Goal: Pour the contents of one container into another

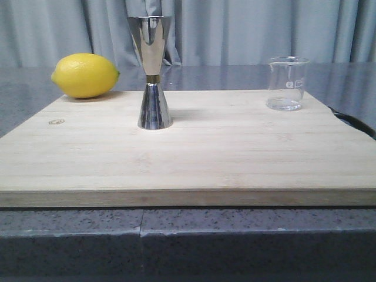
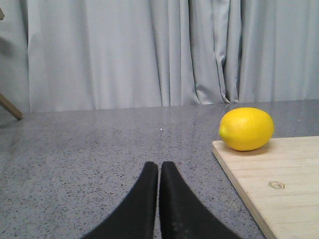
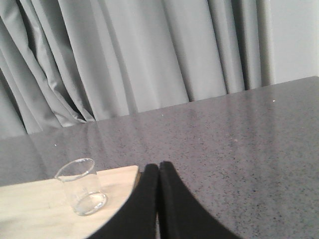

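My left gripper [image 2: 159, 172] has its two black fingers pressed together on nothing, held well above the grey speckled countertop [image 2: 99, 149], off the left edge of the pale wooden cutting board [image 2: 279, 199]. My right gripper [image 3: 159, 172] is likewise closed and empty, off the board's right edge.

The small clear glass beaker [image 1: 287, 83] stands upright near the board's far right corner; in the right wrist view it [image 3: 81, 186] lies near my fingertips but apart from them. The tall shiny steel hourglass jigger [image 1: 154, 73] stands upright left of the board's centre, well apart from the beaker. A yellow lemon [image 1: 86, 75] sits at the far left corner.

Hazards, as I judge them:
- The jigger is tall on a narrow foot; a brush from the beaker or a finger could topple it.
- The jigger's upper cup is narrow; a fast tilt could send the pour past it.
- Smooth glass may slip in a loose grip or tip if the fingers meet it off-centre.
- Any liquid level in the beaker is hard to read, so flow onset is uncertain.

Both vessels have vertical long axes, mouths upward. The direction of the beaker's pour lip I cannot tell with confidence.
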`<action>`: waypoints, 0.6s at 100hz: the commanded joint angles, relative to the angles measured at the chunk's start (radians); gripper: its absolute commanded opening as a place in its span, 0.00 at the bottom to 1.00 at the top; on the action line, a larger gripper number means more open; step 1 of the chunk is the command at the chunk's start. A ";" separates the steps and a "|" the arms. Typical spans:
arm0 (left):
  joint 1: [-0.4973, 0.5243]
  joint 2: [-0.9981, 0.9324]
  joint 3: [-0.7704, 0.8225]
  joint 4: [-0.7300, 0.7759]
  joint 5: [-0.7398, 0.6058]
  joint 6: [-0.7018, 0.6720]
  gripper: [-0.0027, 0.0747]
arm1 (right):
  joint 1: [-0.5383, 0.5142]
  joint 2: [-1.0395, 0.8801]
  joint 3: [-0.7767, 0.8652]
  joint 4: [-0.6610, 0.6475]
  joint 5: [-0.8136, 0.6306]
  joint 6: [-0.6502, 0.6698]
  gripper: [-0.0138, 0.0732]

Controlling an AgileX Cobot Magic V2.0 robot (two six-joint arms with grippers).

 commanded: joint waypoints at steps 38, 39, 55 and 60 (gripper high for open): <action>0.002 -0.025 0.004 -0.001 -0.077 -0.010 0.01 | -0.047 -0.243 0.063 1.109 -0.078 -1.357 0.08; 0.002 -0.025 0.004 -0.001 -0.077 -0.010 0.01 | -0.049 -0.245 0.067 1.125 -0.092 -1.357 0.08; 0.002 -0.025 0.004 -0.001 -0.077 -0.010 0.01 | -0.082 -0.249 0.201 1.168 -0.320 -1.366 0.08; 0.002 -0.025 0.004 -0.001 -0.077 -0.010 0.01 | -0.082 -0.249 0.238 1.168 -0.340 -1.366 0.08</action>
